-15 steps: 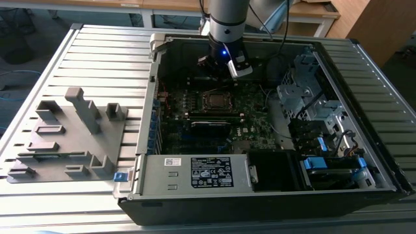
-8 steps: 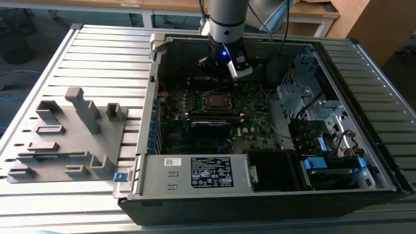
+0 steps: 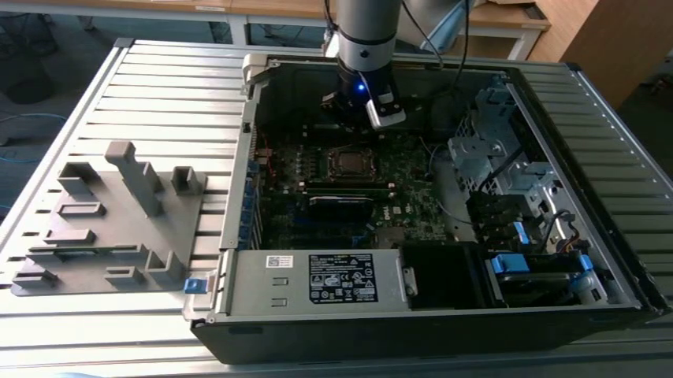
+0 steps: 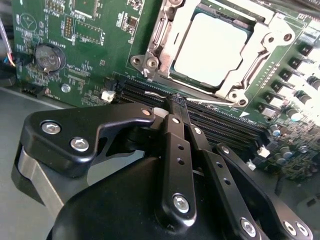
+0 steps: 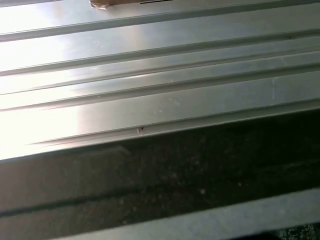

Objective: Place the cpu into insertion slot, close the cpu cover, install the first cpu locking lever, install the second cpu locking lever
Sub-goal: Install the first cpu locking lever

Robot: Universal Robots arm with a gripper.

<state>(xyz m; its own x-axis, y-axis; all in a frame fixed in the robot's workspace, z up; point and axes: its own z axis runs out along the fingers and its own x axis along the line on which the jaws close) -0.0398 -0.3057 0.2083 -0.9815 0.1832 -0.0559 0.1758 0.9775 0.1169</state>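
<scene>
Flat, dull-grey square cpu [image 4: 210,47] sits inside the silver metal cpu cover [image 4: 257,49]. The black tool [image 4: 177,102], fingers pressed together, hangs near it.

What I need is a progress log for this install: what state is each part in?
cpu: seated, lying flat.
cpu cover: lowered over the cpu's edges.
gripper: shut, near the cpu cover.
computer case: side open.
</scene>
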